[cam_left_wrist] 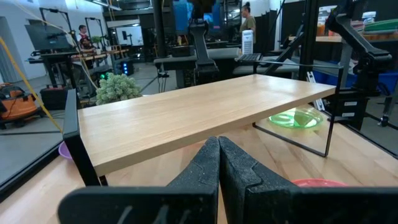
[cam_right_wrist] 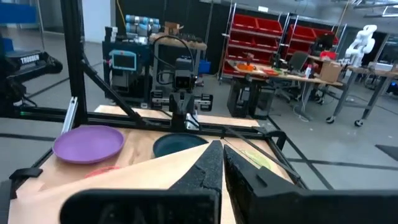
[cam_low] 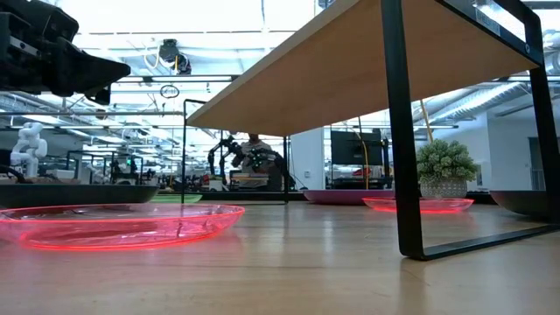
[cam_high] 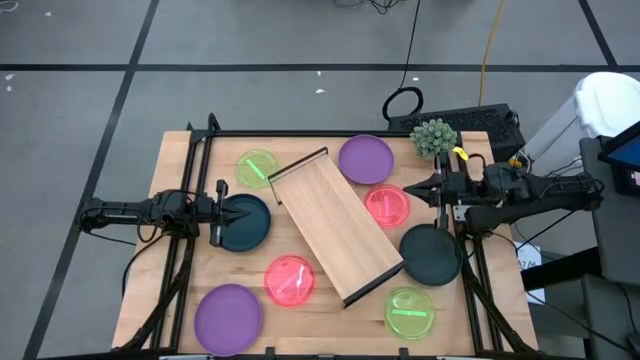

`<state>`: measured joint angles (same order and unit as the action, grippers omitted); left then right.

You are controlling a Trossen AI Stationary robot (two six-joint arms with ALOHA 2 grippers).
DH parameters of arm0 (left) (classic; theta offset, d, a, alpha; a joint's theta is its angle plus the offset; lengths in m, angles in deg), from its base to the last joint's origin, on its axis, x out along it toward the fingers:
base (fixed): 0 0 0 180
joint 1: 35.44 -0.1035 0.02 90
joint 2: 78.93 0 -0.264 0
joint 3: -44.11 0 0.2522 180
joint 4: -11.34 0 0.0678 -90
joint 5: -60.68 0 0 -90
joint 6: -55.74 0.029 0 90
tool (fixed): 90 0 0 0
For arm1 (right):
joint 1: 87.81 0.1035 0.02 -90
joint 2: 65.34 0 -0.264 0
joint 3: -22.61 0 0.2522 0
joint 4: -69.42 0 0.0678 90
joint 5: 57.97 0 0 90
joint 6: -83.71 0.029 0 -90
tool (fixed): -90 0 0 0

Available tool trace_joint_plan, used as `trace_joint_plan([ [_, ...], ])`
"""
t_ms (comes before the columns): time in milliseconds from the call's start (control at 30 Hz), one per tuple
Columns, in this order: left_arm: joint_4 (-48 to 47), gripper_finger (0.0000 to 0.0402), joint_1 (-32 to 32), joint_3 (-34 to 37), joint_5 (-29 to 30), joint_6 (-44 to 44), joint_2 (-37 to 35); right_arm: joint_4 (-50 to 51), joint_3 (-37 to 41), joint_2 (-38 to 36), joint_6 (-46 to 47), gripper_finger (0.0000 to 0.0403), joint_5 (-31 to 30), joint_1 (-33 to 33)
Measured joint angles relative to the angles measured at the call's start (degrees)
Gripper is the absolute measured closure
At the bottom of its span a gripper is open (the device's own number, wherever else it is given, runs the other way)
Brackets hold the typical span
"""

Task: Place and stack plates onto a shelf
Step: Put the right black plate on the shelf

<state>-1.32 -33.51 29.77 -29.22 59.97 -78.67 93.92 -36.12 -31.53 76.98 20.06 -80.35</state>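
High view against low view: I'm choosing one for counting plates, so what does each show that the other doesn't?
Only the high view shows both shut grippers, left and right, and all eight plates, including the near purple plate. Only the low view shows the shelf's underside and the room behind. Both show the shelf and the pink plates.

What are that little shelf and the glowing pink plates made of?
The shelf looks like pale wood: grain lines run along its top in the left wrist view. Its legs look like thin black metal bars, probably painted. The pink plates seem to be see-through plastic, perhaps acrylic: their edges glow brightly and the table shows through them. None of this is certain from looks alone.
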Motion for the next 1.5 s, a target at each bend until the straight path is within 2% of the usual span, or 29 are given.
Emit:
trace_joint_plan([
  [400,0.02,0.0400,0.00,0.00,0.00,0.00,0.02,16.11,-18.79,10.00,0.18,0.0403,0.04,0.00],
  [900,0.00,0.0400,0.01,0.00,0.00,0.02,0.01,27.74,-34.56,21.69,4.08,0.0403,0.04,0.00],
  [1100,0.00,0.0400,0.00,0.00,0.00,0.16,0.01,31.02,-37.02,25.07,7.14,0.0403,0.05,0.00],
  [1500,0.74,0.0400,0.00,0.00,0.07,-0.25,0.02,34.48,-37.08,27.86,12.61,0.0403,0.11,0.02],
])
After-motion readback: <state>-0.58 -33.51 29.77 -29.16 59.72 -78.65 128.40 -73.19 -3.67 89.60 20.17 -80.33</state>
